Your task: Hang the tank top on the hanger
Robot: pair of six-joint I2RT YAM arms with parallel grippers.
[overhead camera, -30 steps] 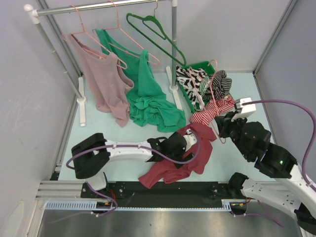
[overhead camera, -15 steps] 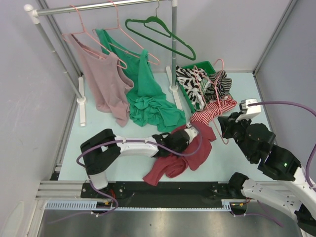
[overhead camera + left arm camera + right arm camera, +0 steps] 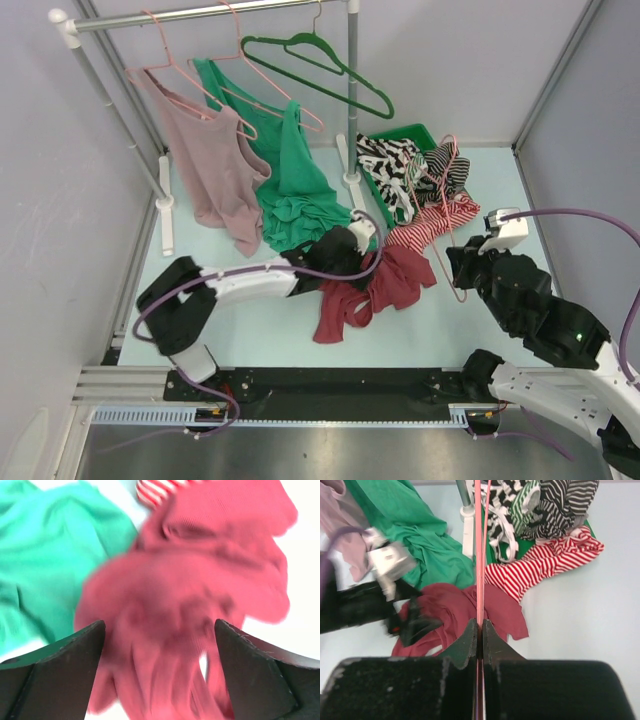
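Note:
The maroon tank top [image 3: 385, 285] lies crumpled on the table in front of the green top. In the left wrist view it [image 3: 200, 580] is blurred and fills the space under my left gripper [image 3: 159, 625], whose jaws stand wide apart. In the top view the left gripper [image 3: 350, 240] is at the tank top's upper left edge. My right gripper [image 3: 462, 262] is shut on the thin pink hanger [image 3: 443, 262]. The hanger's wire [image 3: 479, 555] runs straight up from the closed jaws [image 3: 481, 625], over the tank top [image 3: 450, 610].
A clothes rack at the back holds a pale pink top [image 3: 205, 160], a bright green top [image 3: 295, 190] that trails onto the table, and a dark green hanger [image 3: 320, 65]. A green bin [image 3: 405, 132] holds striped clothes. A red-and-white striped top [image 3: 435, 220] lies beside it.
My left gripper moved back toward the green top, and the tank top shifted back with it. My right gripper, holding the hanger, barely moved.

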